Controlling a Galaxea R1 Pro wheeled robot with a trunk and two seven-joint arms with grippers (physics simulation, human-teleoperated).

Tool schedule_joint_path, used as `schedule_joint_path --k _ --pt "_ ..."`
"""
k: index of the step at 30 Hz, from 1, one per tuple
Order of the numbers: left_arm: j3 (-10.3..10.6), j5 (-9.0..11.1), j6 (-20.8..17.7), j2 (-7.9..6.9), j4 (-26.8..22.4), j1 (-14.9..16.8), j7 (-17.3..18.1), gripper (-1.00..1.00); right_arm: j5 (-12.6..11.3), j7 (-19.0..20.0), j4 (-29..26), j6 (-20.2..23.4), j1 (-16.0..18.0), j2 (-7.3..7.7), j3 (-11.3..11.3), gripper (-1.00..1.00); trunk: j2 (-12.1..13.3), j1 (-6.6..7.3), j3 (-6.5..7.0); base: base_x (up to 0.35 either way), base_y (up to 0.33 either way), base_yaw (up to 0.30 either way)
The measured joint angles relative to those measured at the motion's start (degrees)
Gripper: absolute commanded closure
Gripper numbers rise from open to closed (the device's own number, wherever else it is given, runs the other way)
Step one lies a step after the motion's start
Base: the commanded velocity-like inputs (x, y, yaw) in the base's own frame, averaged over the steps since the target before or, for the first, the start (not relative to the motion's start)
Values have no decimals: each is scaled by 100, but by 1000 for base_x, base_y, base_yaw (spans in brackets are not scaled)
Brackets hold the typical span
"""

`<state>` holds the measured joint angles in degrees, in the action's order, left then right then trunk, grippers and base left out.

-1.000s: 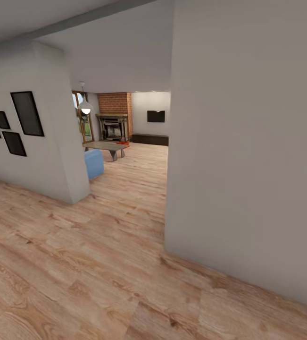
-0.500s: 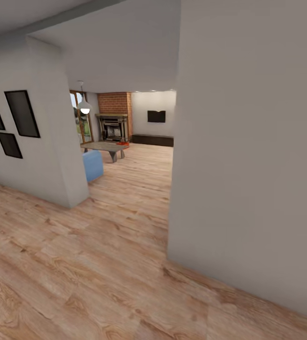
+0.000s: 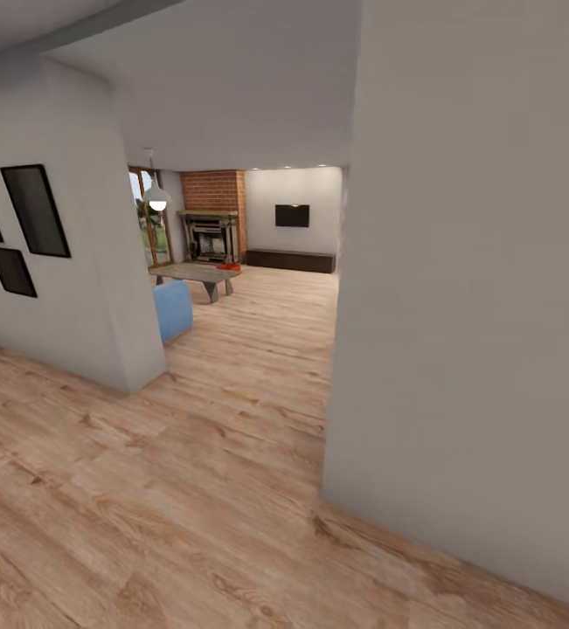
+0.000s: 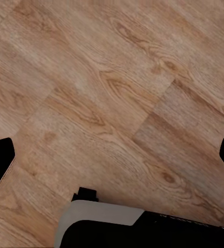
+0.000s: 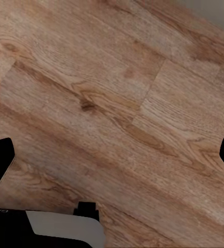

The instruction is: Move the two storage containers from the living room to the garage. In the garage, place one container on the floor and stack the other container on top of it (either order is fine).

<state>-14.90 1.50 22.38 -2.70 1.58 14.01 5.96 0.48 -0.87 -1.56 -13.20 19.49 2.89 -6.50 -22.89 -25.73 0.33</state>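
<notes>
Living room (image 3: 258,288) ahead holds orange-red storage containers (image 3: 228,265), far from either gripper.

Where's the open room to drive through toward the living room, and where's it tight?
Bare wood floor runs ahead between the picture wall's corner and the near white wall. Farther in it is crowded: blue sofa, coffee table, something orange-red beside it.

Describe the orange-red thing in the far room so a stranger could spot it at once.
Look through the opening to the brick fireplace at the far end of the wood floor. Before its hearth stands a grey coffee table; the small orange-red object sits low at that table's far right end. It is the one vivid red patch there.
</notes>
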Motion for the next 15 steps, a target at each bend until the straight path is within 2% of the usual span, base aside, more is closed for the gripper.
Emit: schedule_joint_path --k 6,15 --pt "-1 0 0 0 0 0 0 -100 0 1 2 0 0 -3 0 -100 0 0 3 315 137 11" --pt "1 0 0 0 -2 0 0 -100 -23 1 0 0 0 -32 5 -100 0 0 45 315 131 89"
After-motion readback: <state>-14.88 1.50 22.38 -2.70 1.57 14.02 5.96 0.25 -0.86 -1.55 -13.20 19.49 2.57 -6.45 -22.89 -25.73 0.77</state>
